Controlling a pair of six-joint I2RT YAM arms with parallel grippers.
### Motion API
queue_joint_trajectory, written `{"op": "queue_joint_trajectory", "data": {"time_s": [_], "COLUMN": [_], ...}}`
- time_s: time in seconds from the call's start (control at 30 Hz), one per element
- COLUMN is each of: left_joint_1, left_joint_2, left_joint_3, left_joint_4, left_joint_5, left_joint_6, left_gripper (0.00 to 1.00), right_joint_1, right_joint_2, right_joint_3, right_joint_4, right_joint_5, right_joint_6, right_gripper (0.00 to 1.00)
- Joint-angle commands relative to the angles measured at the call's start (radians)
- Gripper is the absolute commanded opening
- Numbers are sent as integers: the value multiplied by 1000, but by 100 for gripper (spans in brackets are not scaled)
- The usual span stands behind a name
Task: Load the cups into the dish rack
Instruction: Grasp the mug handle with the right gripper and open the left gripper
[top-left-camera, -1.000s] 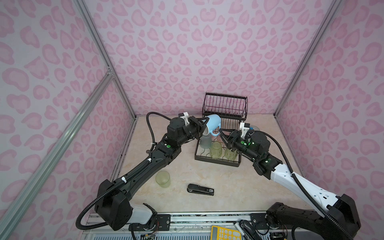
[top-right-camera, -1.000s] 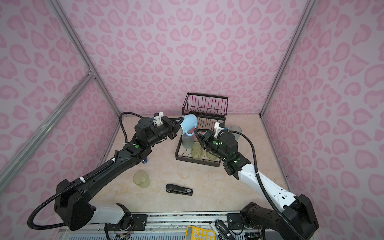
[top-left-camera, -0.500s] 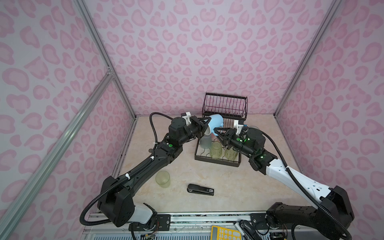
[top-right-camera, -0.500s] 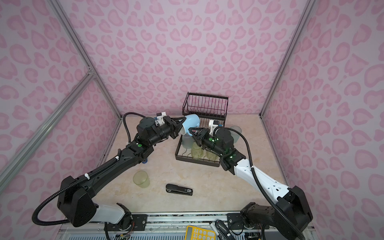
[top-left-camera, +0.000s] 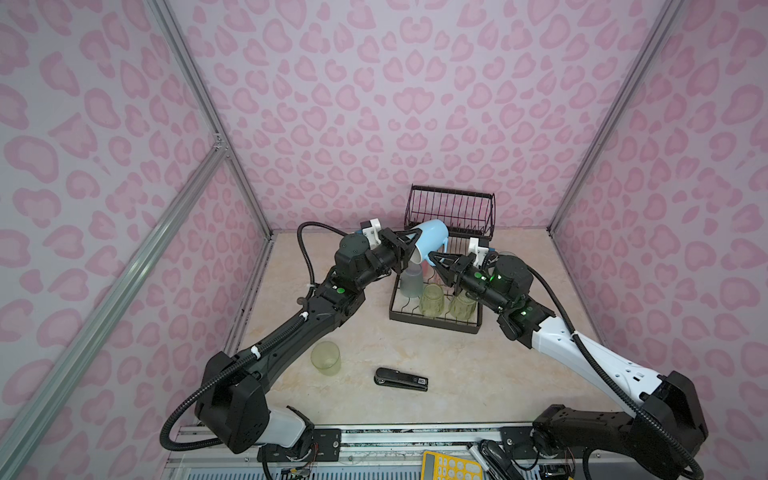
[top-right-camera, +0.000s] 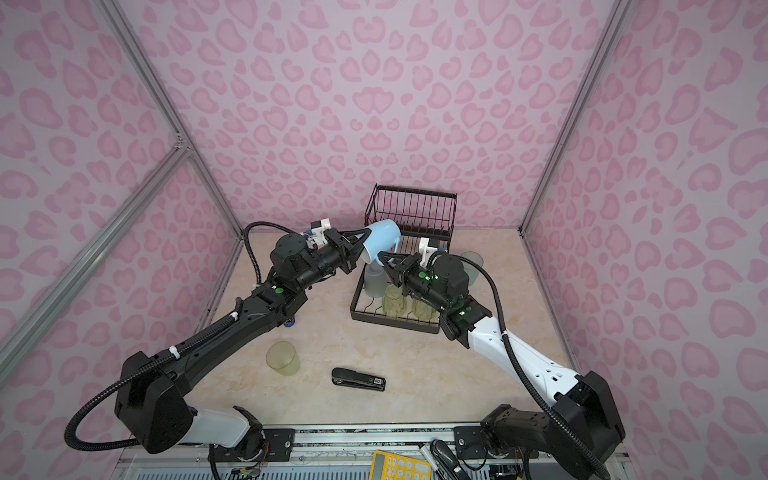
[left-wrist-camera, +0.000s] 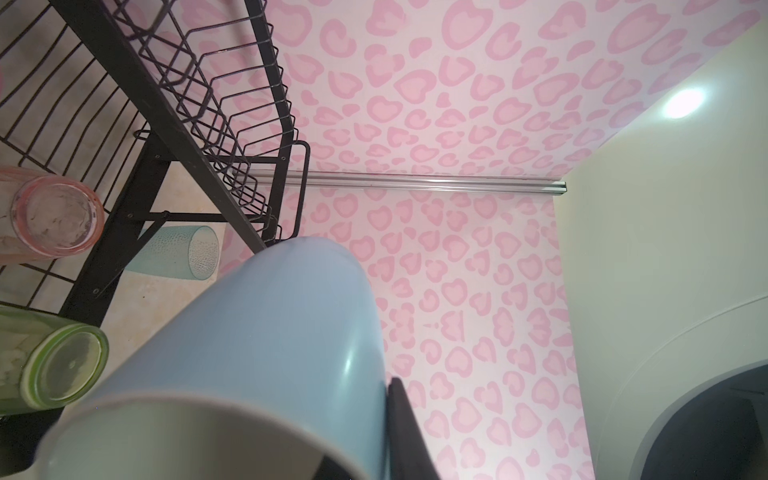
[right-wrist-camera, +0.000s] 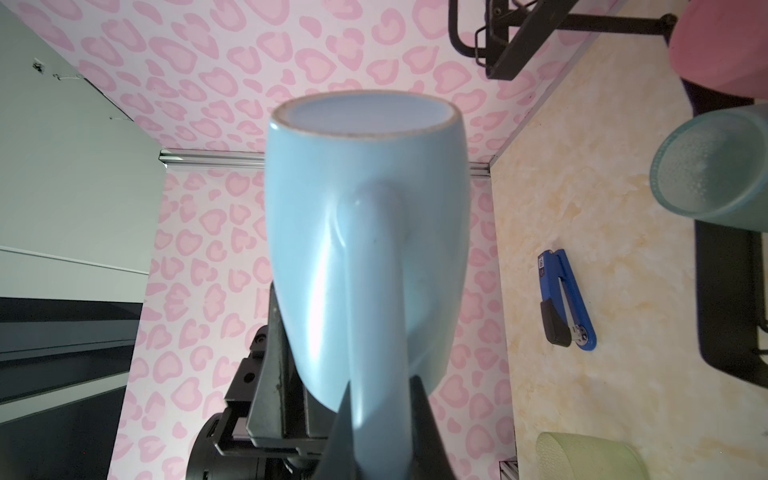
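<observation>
Two grips share the mug (top-left-camera: 430, 240) over the rack (top-left-camera: 451, 210), left gripper (top-left-camera: 409, 248) clamped on rim, right gripper (top-left-camera: 435, 258) on handle; we should release left next.

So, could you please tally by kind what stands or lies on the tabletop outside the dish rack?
Tumblers: 2, the pale green tumbler and the frosted tumbler
Staplers: 2, the black stapler and the blue stapler
Total: 4
The light-blue mug is held aloft, so not counted.
</observation>
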Motion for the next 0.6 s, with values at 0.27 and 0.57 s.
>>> {"op": "queue_joint_trajectory", "data": {"time_s": [0.27,0.57], "left_joint_1": [-1,-1], "left_joint_2": [-35,-19], "left_joint_3": [3,19], "left_joint_4": [28,-11], "left_joint_5": [46,64], "left_joint_6": [62,106], "left_gripper": [25,46], "right_joint_1": [8,8], "right_joint_2": [-25,-68], "right_joint_3": [61,148], "right_joint_4": [-136,-319], "right_joint_5": [66,177], "right_joint_6": [-248,-531], "right_gripper": [0,0]}}
